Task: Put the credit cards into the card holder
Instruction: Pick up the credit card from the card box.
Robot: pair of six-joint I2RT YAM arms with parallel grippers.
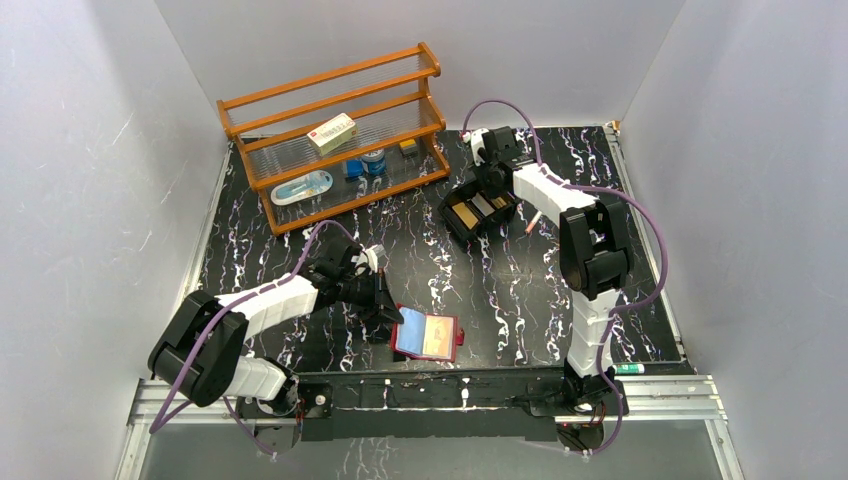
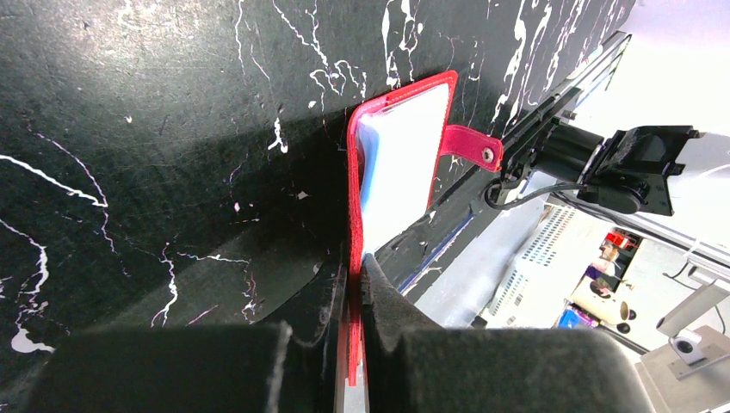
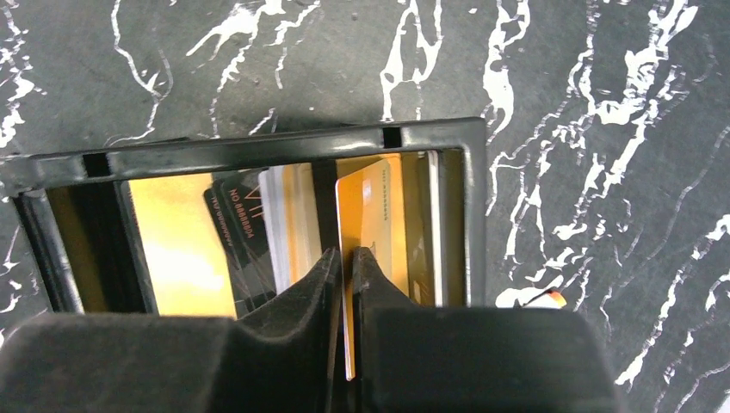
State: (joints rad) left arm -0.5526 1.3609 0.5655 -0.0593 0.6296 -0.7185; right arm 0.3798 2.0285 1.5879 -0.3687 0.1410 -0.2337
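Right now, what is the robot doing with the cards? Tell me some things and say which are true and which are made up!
1. The left jaws are shut on the red card holder. True.
2. The right jaws are open and hold nothing. False: they pinch a gold card at the black tray.
3. The card holder's snap tab hangs unfastened. True.
4. The cream box lies in the black tray. False: it sits on the wooden rack at the back of the table.
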